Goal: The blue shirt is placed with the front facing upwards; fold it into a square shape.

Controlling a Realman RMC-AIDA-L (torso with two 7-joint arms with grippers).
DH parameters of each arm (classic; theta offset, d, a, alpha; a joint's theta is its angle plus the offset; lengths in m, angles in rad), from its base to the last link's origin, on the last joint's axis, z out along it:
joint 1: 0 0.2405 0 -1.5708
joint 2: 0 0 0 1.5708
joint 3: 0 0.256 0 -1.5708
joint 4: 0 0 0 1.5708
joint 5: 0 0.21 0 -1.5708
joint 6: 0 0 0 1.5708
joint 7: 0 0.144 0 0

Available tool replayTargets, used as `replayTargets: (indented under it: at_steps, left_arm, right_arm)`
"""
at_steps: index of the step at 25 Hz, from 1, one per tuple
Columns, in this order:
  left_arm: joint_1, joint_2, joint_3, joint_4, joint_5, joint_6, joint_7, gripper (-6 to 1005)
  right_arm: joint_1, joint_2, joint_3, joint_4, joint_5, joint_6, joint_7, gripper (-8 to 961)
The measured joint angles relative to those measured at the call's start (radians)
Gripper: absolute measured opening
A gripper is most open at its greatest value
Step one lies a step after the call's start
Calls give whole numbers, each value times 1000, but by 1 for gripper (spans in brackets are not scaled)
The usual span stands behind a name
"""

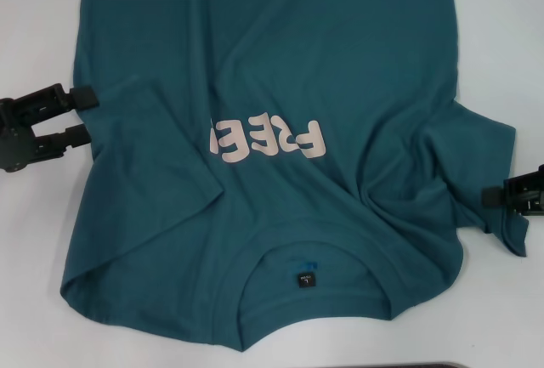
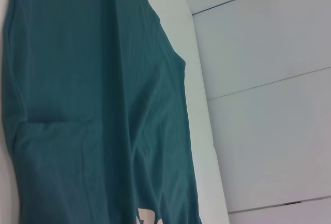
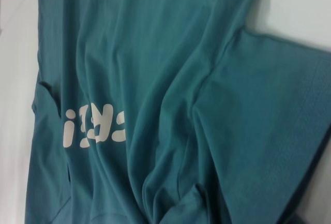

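While the blue shirt (image 1: 280, 172) lies front-up on the white counter (image 1: 42, 240), the left pincer (image 1: 82, 117) gapes released at its folded-in edge; the right pincer (image 1: 501, 198) touches the opposite sleeve, grip unclear.

The head view looks steeply down from above onto the blue shirt (image 1: 280, 130) spread on the white table (image 1: 510, 36), collar nearest the camera, with the left gripper (image 1: 83, 117) and right gripper (image 1: 501, 196) at opposite edges. The left wrist view looks low across the shirt (image 2: 98, 120) toward a pale wall (image 2: 264, 105). The right wrist view sits close over the shirt (image 3: 170, 105). All three share the pale lettering (image 1: 268, 141).
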State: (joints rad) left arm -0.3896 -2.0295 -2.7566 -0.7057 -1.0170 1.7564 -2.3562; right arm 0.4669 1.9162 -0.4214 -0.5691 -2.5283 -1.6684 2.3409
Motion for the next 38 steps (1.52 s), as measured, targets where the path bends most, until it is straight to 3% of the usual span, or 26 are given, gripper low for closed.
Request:
replayTargets:
  at_steps: [5,11,16,25,38]
  left_arm:
    - [0,0,0,0,0,0,0,930]
    - [0,0,0,0,0,0,0,932]
    - [3,2,0,0,0,2,-6,932]
    - [9,5,-18,0,0,2,-7,932]
    - [9,7,-35,-2,0,11,-9,932]
  right_arm:
    - [2,-1,2,-4,-2,-7,6,185]
    - [2,-6,-1,-8,-2,-13,12,90]
    - [-11,-32,12,-34,-1,-22,25,10]
    - [-35,-77,56,-102,3,-15,54,20]
    - [57,-94,49,-107,2,-114,64,33]
